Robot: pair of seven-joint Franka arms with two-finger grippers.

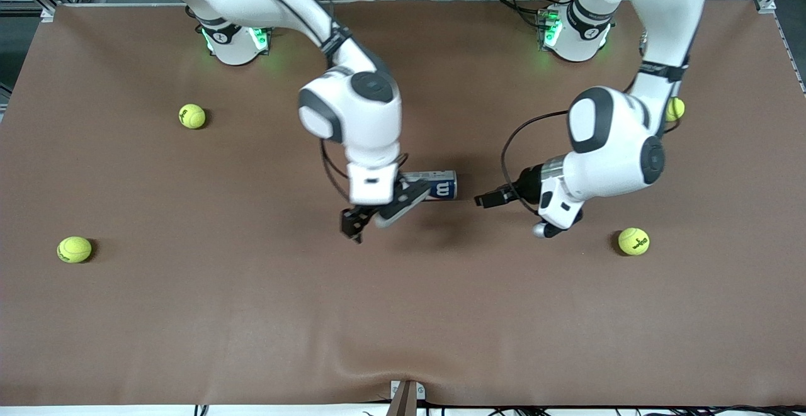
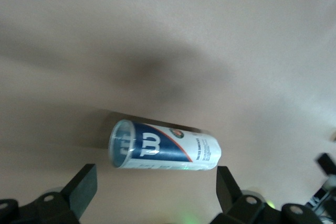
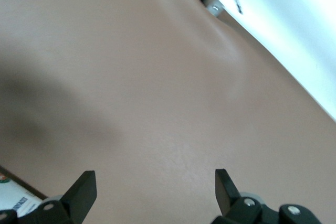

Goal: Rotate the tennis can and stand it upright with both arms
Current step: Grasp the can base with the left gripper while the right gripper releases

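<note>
Currently the can (image 1: pixel 439 185) lies flat on the worktop (image 1: pixel 252 315), ungripped. Right tool (image 1: pixel 371 218) and left tool (image 1: pixel 497 197) flank it, both wide. Approach step; next requires closing the left tool on one end.

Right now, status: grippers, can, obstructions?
Left gripper open, empty, aimed at tennis can. Right gripper open, empty, over the can's other end. Can lying flat mid-table. Nothing blocking; tennis balls well clear.

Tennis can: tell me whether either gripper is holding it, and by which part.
Nothing is held. The tennis can lies on its side on the table, apart from the open left gripper and open right gripper.
</note>
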